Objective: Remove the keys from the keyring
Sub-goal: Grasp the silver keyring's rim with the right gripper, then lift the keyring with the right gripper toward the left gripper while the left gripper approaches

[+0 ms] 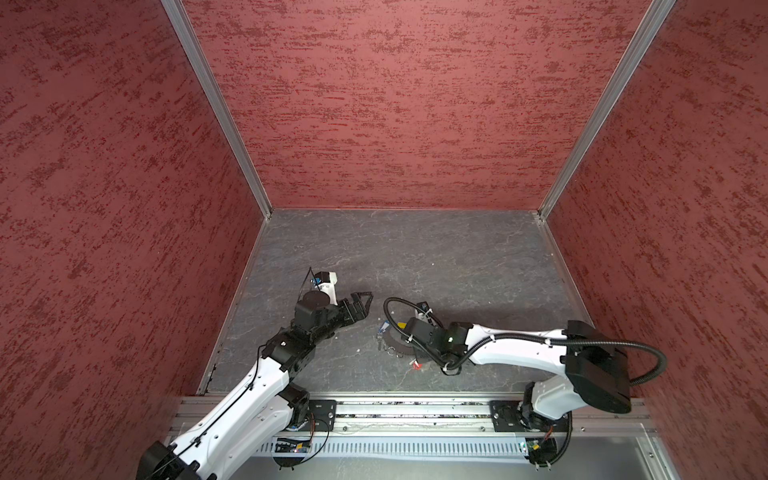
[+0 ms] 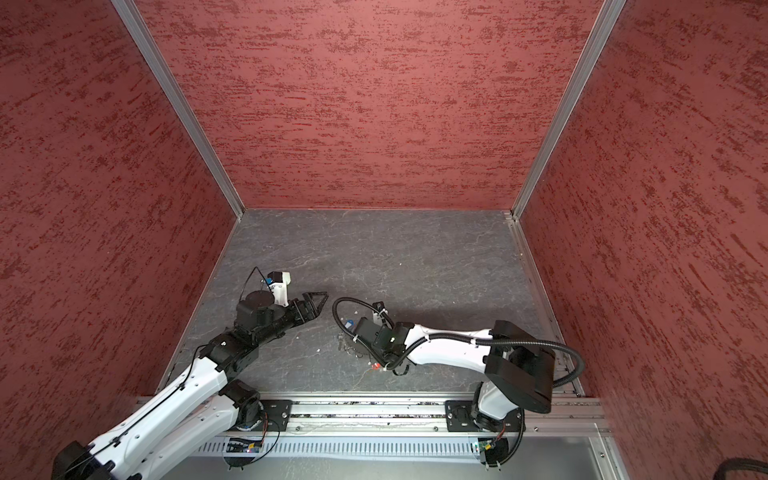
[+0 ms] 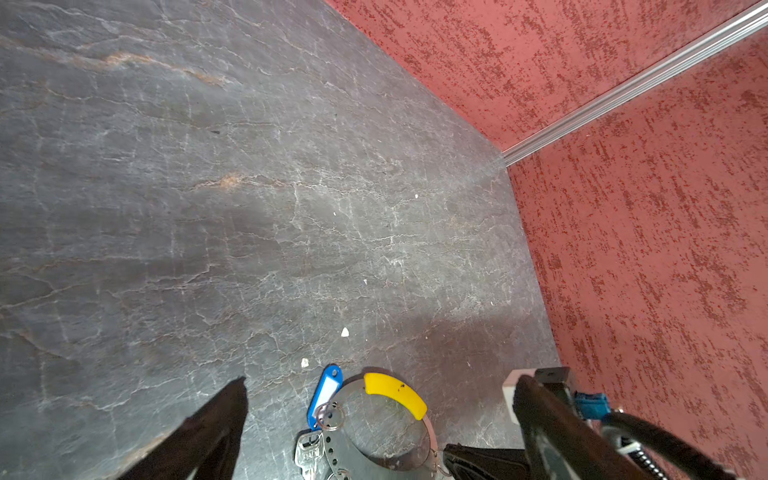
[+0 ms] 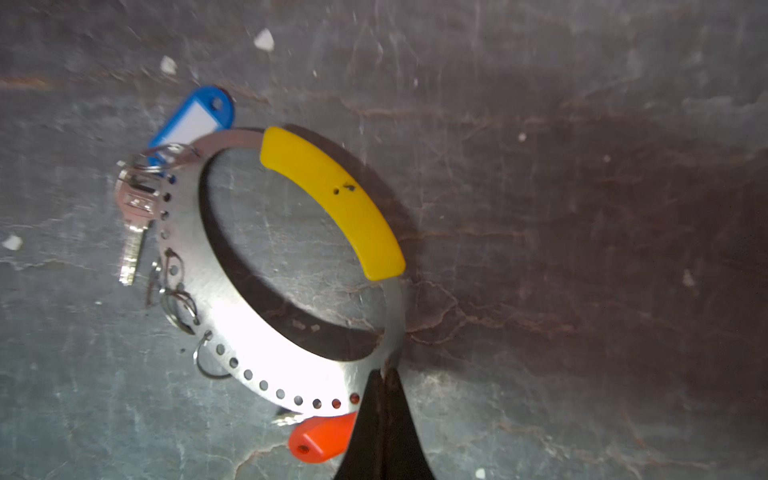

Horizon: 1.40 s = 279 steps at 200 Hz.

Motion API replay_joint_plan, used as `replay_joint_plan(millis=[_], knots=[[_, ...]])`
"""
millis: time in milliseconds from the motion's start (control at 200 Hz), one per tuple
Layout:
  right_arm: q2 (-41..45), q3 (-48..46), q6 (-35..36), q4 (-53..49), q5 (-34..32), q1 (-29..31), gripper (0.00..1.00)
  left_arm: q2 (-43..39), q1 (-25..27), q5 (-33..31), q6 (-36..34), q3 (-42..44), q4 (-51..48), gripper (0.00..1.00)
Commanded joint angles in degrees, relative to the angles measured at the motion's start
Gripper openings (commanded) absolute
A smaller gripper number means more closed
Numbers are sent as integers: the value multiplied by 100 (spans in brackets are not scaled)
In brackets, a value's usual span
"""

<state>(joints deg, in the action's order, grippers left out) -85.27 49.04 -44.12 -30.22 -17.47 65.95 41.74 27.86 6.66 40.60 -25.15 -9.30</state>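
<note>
Right wrist view | right claw [image 4: 384, 376] pinches flat silver perforated keyring with yellow arc [image 4: 249, 332] | blue-tagged silver key [image 4: 133, 232] across ring from claw, red-orange plastic tag [image 4: 320, 436] beside claw, both apparently attached | left claw [image 1: 359, 307] spread, empty | none removed.

No legible text anywhere. Key [image 3: 309, 454] head has a stamped marking, too blurred to read in either wrist view. Blue tag [image 4: 195, 120] has a white insert [image 4: 192, 124], no writing made out on it.
</note>
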Motion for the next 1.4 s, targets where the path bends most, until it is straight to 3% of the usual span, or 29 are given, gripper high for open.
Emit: replay_joint_plan(millis=[0,245,341,556,807,987,1077,1393], knots=[[500,-120,729,778,-468,33,0,-145,91,149,-122,-131,277,99],[1264,-422,2158,2030,-102,-214,0,-372,115,690,-105,-126,659,100],[1634,-598,2505,2456,476,-473,0,-248,106,1174,-401,-467,425,99],[2172,-744,2967,3026,1968,-1133,0,20,106,2267,-719,-813,793,83],[2789,-754,3085,3424,3511,-1811,0,208,112,3138,-806,-977,1378,55],[2980,-628,3001,3590,4424,-2127,0,501,117,3673,-730,-1107,2000,51],[2986,-525,2862,3713,4920,-2251,0,723,119,3928,-728,-1269,2195,45],[3080,-124,2726,3742,5379,-2429,0,1407,132,4673,-492,-1669,2842,27]])
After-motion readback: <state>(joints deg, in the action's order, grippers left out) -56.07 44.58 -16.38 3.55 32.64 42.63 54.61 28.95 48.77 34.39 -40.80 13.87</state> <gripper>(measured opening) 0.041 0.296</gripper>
